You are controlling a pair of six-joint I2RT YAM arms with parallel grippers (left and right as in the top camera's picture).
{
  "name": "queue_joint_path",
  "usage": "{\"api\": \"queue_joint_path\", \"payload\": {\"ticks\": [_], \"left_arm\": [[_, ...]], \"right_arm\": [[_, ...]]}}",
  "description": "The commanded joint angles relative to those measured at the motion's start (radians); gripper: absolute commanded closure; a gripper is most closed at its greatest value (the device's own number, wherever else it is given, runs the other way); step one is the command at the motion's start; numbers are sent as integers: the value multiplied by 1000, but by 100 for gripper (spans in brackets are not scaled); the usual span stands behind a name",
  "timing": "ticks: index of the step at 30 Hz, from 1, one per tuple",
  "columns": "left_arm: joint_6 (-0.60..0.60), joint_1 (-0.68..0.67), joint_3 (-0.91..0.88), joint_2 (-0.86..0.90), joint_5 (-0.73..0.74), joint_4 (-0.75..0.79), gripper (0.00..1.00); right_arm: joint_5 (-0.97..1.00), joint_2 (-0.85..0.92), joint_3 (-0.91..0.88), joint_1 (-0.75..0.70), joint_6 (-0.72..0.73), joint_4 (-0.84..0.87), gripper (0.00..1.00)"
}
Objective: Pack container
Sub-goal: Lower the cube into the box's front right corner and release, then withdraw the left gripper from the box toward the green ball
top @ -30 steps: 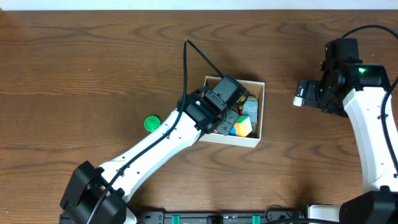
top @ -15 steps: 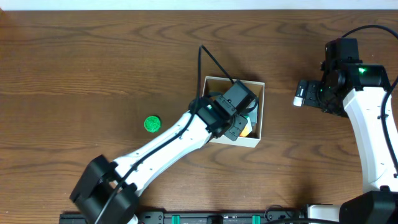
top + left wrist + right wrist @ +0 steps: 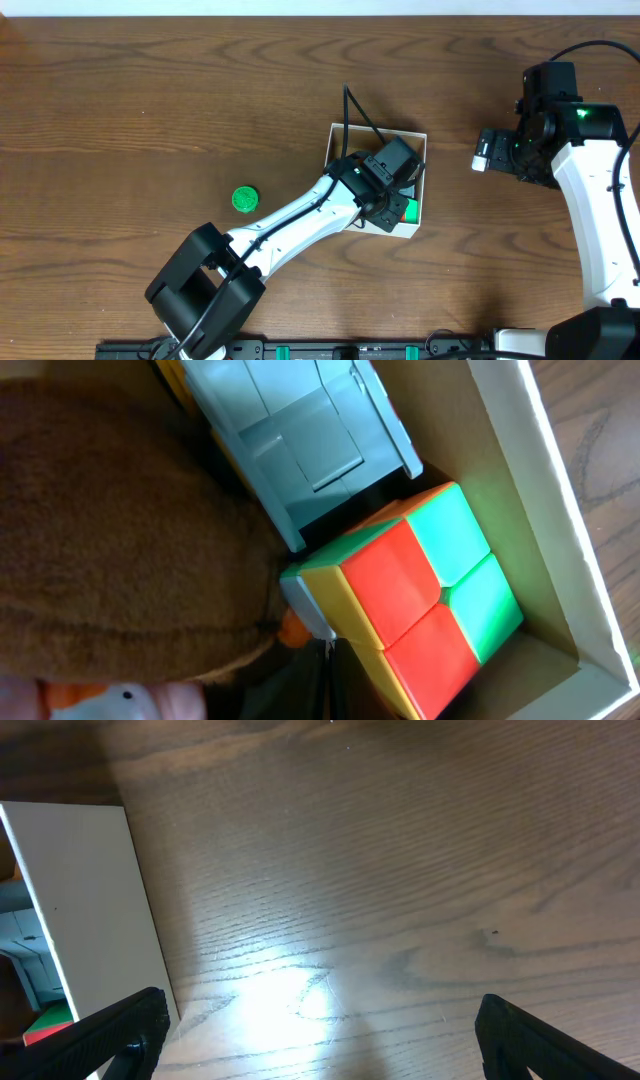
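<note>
The container [image 3: 424, 160] is a square box with white walls, at the table's middle. My left gripper [image 3: 388, 200] is down inside it. In the left wrist view its fingers [image 3: 325, 680] are pressed together with nothing between them, beside a red, green and yellow cube [image 3: 420, 600]. A grey-blue toy [image 3: 300, 430] and a brown plush [image 3: 110, 530] also lie in the box, whose wall [image 3: 530, 480] runs along the right. My right gripper [image 3: 490, 150] hovers to the box's right, open and empty [image 3: 320, 1030], with the box wall [image 3: 90, 900] at its left.
A small green round toy [image 3: 244, 199] lies on the wooden table to the left of the box. A pale pink and white toy [image 3: 110, 700] shows at the bottom left of the left wrist view. Bare wood lies under the right gripper.
My left arm has reached further right, moving the gripper across the box toward its right side and over the cube. The right arm has not moved.
</note>
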Motion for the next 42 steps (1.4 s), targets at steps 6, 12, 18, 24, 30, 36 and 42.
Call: {"api": "queue_joint_path", "payload": {"ticks": [6, 12, 18, 24, 30, 36, 42], "left_arm": [[26, 34, 56, -159, -70, -56, 71], [24, 142, 57, -356, -257, -187, 9], [-106, 428, 56, -480, -276, -314, 2], [-290, 666, 10, -433, -264, -393, 2], [-297, 710, -67, -298, -253, -380, 2], [-283, 710, -129, -147, -198, -323, 2], [-192, 709, -154, -41, -95, -263, 2]], "right_arm": [[-3, -10, -3, -2, -8, 0, 1], [-3, -9, -3, -2, -8, 0, 1], [-3, -9, -3, -2, -8, 6, 1], [-3, -8, -3, -2, -8, 7, 1], [-3, -8, -3, -2, -8, 6, 1], [-3, -8, -3, -2, -9, 5, 1], [-3, -8, -3, -2, -8, 3, 1]]}}
